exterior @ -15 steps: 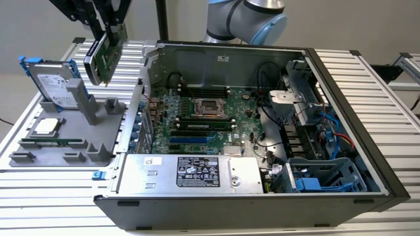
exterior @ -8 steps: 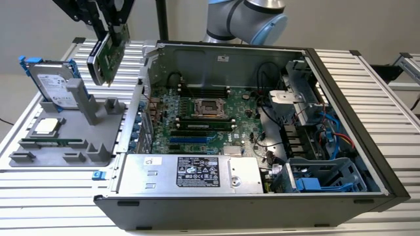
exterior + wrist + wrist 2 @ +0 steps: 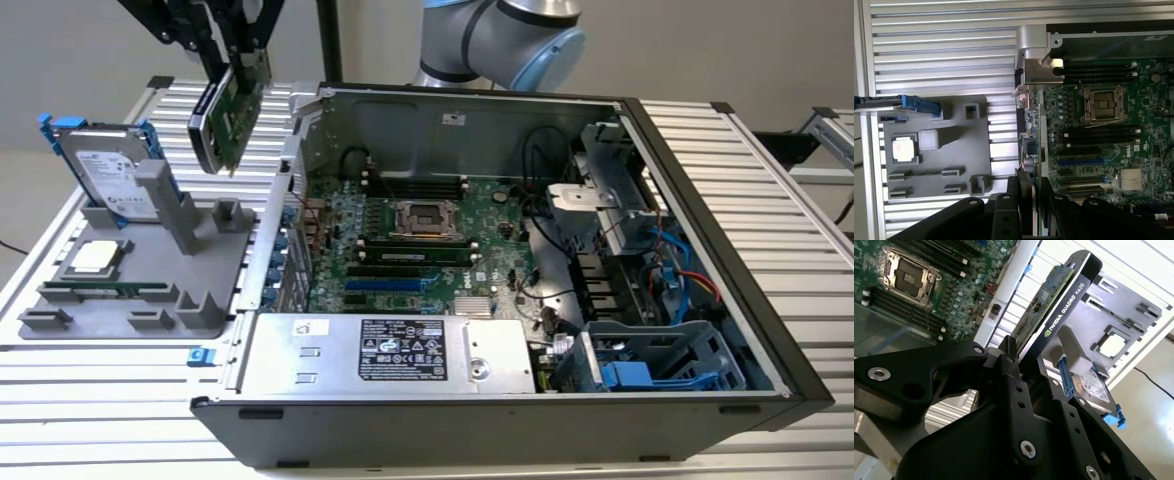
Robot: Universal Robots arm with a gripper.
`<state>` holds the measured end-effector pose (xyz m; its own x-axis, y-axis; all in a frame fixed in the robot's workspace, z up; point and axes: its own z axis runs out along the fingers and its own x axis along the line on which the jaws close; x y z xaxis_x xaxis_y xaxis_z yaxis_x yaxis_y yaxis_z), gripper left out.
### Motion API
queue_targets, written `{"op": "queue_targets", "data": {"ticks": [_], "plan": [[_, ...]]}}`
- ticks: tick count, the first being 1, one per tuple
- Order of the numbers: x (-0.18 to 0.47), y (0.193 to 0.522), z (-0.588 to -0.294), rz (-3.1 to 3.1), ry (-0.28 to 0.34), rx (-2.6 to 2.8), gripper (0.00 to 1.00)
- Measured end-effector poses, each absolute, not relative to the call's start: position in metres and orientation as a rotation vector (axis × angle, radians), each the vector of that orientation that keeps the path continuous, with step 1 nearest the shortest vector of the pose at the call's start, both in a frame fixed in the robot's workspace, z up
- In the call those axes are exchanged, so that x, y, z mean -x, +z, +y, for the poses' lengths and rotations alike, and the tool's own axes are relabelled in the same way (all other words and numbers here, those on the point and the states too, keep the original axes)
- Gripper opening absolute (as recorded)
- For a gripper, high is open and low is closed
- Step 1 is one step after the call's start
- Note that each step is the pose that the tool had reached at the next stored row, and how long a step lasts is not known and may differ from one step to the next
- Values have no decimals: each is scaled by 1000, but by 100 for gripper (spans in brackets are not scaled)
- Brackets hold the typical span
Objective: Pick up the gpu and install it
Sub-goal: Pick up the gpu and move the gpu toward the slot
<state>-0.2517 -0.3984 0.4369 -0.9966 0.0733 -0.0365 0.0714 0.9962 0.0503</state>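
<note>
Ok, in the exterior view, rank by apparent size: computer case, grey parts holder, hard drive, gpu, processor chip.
1. computer case
2. grey parts holder
3. hard drive and gpu: too alike to rank, as the gpu is held tilted in the gripper
4. processor chip, the smallest

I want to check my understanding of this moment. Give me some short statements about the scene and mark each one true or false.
1. The hand holds the graphics card in the air. True.
2. The graphics card is already seated on the motherboard. False: it hangs outside the computer case, beside its wall.
3. The hard drive stands upright in the gray holder. True.
4. The computer case is closed. False: its side is open and the motherboard shows.
</note>
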Motion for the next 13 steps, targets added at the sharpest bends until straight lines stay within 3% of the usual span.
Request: {"op": "queue_targets", "data": {"ticks": [13], "plan": [[240,436,-397,3100,75,-112,0]]}}
